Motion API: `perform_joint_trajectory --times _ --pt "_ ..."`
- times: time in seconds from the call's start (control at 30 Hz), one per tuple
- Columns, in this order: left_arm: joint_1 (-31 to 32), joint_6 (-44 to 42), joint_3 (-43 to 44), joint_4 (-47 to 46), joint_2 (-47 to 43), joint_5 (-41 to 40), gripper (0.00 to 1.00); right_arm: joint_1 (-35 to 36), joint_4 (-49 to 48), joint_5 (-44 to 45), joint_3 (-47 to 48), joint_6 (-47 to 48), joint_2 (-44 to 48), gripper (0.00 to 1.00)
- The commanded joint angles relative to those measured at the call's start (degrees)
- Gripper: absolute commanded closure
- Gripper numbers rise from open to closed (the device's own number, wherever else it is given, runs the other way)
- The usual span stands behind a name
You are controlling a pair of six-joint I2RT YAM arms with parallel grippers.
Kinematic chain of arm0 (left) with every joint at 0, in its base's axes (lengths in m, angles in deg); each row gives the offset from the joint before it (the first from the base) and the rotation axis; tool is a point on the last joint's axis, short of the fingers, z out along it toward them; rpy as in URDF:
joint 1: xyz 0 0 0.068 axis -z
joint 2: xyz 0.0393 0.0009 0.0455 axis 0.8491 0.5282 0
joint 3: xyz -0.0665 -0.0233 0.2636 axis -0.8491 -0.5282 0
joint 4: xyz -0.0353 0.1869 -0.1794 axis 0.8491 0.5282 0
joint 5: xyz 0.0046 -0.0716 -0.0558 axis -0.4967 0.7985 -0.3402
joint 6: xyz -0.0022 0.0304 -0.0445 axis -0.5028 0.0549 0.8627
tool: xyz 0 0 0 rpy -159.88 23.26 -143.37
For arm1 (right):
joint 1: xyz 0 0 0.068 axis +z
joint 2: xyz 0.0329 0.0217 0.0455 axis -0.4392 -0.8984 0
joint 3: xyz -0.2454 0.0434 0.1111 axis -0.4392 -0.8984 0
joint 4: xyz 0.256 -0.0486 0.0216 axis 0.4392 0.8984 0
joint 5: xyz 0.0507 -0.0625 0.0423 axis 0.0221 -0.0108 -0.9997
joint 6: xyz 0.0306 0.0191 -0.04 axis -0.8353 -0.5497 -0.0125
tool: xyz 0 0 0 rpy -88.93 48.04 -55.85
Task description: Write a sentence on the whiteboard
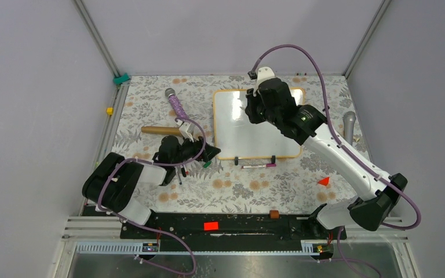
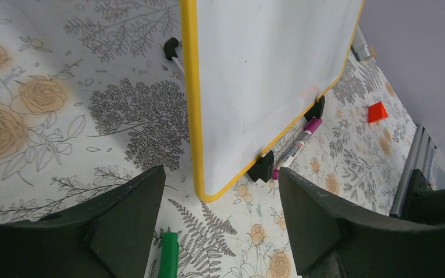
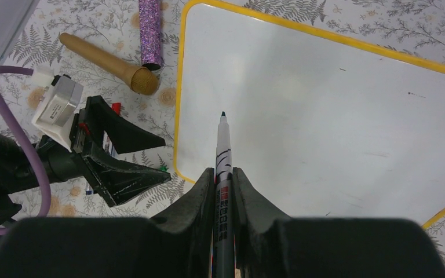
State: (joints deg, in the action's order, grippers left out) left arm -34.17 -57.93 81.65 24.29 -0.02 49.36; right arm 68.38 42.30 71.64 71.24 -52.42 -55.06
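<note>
The whiteboard point(image 1: 255, 136) lies flat on the flowered table, white with a yellow-orange frame and two black feet on its near edge. Its face point(image 3: 324, 116) is blank; no sentence shows on it. My right gripper point(image 3: 224, 174) hovers over the board's upper left part point(image 1: 252, 110), shut on a grey marker point(image 3: 223, 145) whose dark tip points at the board's left half. My left gripper point(image 2: 221, 174) is open and empty just off the board's near left corner point(image 1: 208, 152). A green cap point(image 2: 168, 255) lies on the table by its left finger.
A purple marker point(image 1: 259, 165) lies along the board's near edge. Left of the board lie a purple glitter microphone point(image 1: 175, 104) and a tan handle point(image 1: 161, 130). A grey microphone point(image 1: 349, 124) and a red triangle point(image 1: 324, 181) are to the right, with a brown block point(image 1: 274, 214) at the front rail.
</note>
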Motion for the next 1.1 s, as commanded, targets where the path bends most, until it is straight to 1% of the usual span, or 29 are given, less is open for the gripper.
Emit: perform_joint_trajectory --times 0.0,0.13,0.27,0.37,0.57,0.67,0.83,0.87,0.9,0.97,1.07 --pt "0.0 0.5 2.9 -5.2 2.9 5.1 0.30 0.2 -0.2 -2.5 2.7 0.7 -2.3 1.00" --pt "0.0 0.8 3.2 -6.4 4.4 5.0 0.36 0.2 1.1 -4.1 6.9 -1.1 -6.6 1.00" --pt "-0.1 -0.6 5.3 -2.2 6.0 5.0 0.41 0.3 3.2 -5.6 11.3 -2.3 -10.3 1.00" --pt "-0.4 -0.7 5.9 -2.3 6.7 5.9 0.45 0.3 2.7 -6.0 11.5 -2.4 -11.2 1.00" --pt "-1.0 -0.7 7.1 -0.2 7.8 6.7 0.46 0.3 2.5 -6.0 11.3 -1.4 -11.8 1.00" --pt "-1.2 -0.6 6.9 -0.7 8.1 6.7 0.46 0.2 2.5 -5.9 10.8 -1.3 -11.5 1.00" --pt "-1.3 -0.3 6.5 -1.5 8.5 6.4 0.36 0.3 1.7 -5.5 9.0 -1.1 -10.1 1.00" --pt "-1.3 0.0 6.4 -1.6 8.7 6.1 0.26 0.2 1.4 -5.4 8.4 -1.0 -9.6 1.00" --pt "-1.3 0.1 6.1 -2.0 8.6 5.8 0.13 0.2 1.1 -5.4 7.9 -1.0 -9.2 1.00" --pt "-1.3 -0.1 5.6 -2.8 8.2 5.5 0.03 0.3 0.7 -5.2 6.9 -1.0 -8.5 1.00" --pt "-1.3 -0.7 5.5 -2.2 7.6 5.4 0.01 0.2 0.5 -5.1 6.1 -0.8 -7.7 1.00"
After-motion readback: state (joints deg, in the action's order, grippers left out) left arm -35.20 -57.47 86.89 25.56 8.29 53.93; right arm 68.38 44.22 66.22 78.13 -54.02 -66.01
